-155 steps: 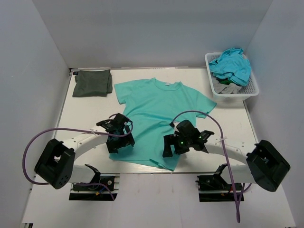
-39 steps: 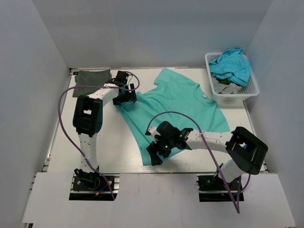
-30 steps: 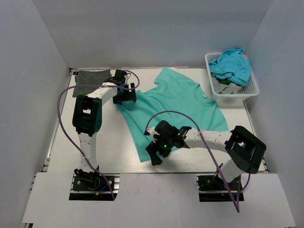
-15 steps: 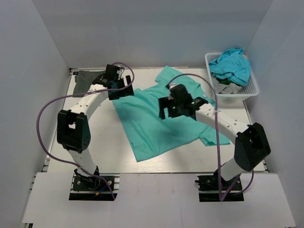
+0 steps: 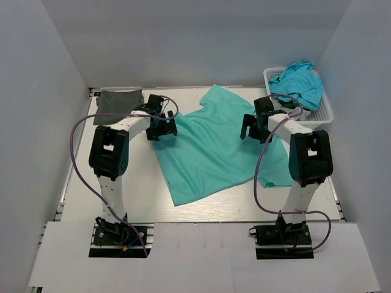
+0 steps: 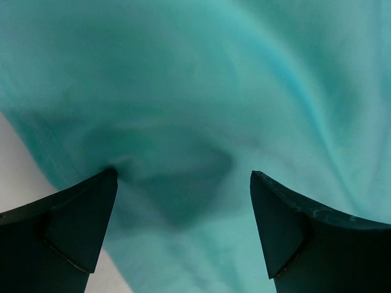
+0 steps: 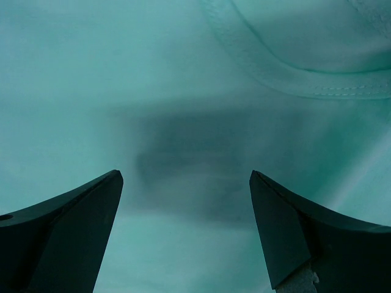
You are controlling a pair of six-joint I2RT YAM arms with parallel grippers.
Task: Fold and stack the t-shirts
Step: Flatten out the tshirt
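Since a moment ago my right claw [image 7: 183,174] swung rightward. Two shirts: one teal t-shirt [image 5: 208,152] flat beneath both wide-spread claws, one folded olive t-shirt [image 5: 118,106] left of my left claw [image 6: 183,173]. Both arms are outstretched.

left gripper [image 6: 183,173] spread wide, right gripper [image 7: 185,173] likewise

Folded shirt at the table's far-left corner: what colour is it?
The folded shirt is plain dark olive green, best seen in the top external view.

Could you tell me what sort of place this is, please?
Probably a lab test cell: plain grey panels box in a white table, with left arm and right arm bolted at its edge and a laundry basket.
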